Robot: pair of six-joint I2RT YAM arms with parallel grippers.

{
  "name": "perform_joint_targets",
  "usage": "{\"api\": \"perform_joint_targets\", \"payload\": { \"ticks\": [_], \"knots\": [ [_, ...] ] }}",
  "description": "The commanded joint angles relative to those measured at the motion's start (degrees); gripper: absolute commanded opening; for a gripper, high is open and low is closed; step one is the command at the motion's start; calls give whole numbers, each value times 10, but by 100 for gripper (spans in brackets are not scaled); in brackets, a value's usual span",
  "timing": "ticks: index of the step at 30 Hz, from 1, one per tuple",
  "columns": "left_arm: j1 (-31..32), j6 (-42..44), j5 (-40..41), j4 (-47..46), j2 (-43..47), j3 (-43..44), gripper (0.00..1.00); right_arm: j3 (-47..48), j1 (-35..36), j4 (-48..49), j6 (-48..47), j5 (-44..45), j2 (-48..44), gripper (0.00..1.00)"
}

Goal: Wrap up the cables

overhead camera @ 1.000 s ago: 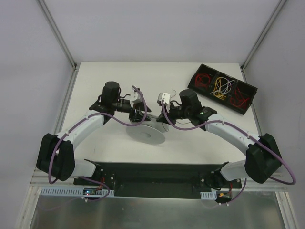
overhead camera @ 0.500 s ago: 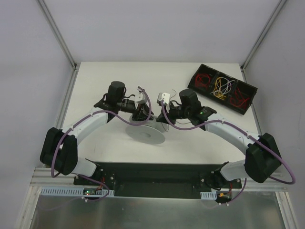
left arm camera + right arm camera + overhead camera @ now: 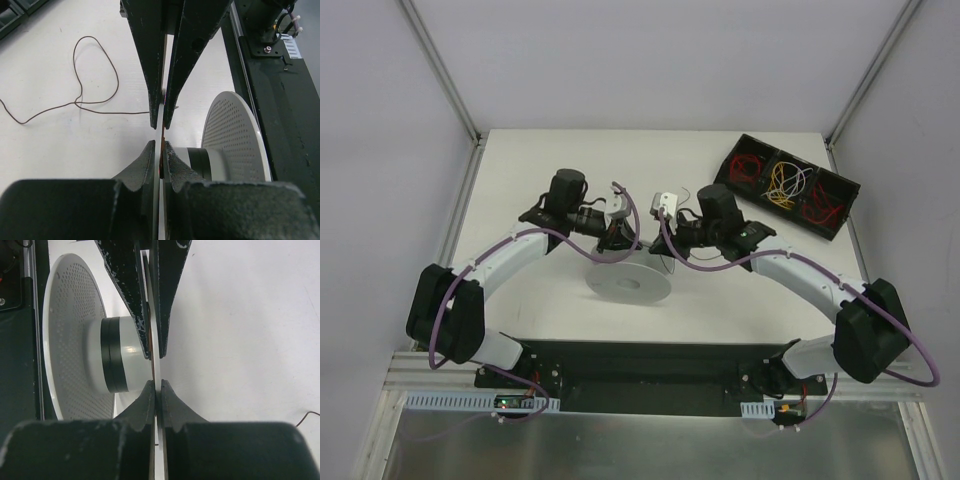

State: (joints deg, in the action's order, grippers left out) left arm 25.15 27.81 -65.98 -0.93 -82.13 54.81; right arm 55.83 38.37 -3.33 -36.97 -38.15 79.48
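Closing over the last second, the left gripper (image 3: 616, 238) has shifted only slightly. It now sits tip to tip with the right gripper (image 3: 657, 248) at the white spool (image 3: 628, 285), which is tilted over the tabletop (image 3: 535, 160) midway along, toward the near edge. The right gripper has neither moved nor loosened. A black compartment tray (image 3: 846, 213) of red and yellow wires lies at the far right corner. The cable is too fine to follow from above.

From the left wrist, the arm's own fingers (image 3: 150, 155) are pressed nearly together on the thin edge of the spool's far flange. The right gripper's tips are clamped on the same edge directly opposite. The cable (image 3: 118, 80), a hair-thin dark brown strand, loops loosely on the bare tabletop on the far side and runs in to those tips. A reddish sliver between the pads may be the cable, though that cannot be settled.

From the right wrist, its fingers (image 3: 147, 400) are likewise shut on that flange. The perforated near flange and a grey hub with a dark band show beside them; whether the band is wound cable cannot be told. With both arms now holding the spool, it looks steadied for winding, and most of the strand appears yet to go on.
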Motion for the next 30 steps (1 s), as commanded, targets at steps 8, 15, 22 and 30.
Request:
{"api": "perform_joint_targets", "payload": {
  "ticks": [8,15,22,30],
  "knots": [
    [9,-59,16,47,-9,59,0,44,0,16,-12,-18,5,1],
    [-26,-63,-48,45,6,72,0,38,-36,-1,1,-31,-12,52],
    [-38,-23,-60,41,57,64,0,-5,-86,-35,-42,-40,-65,71],
    [-51,5,-92,41,94,81,0,-78,-94,-27,-164,-55,-107,79]
  ]
}}
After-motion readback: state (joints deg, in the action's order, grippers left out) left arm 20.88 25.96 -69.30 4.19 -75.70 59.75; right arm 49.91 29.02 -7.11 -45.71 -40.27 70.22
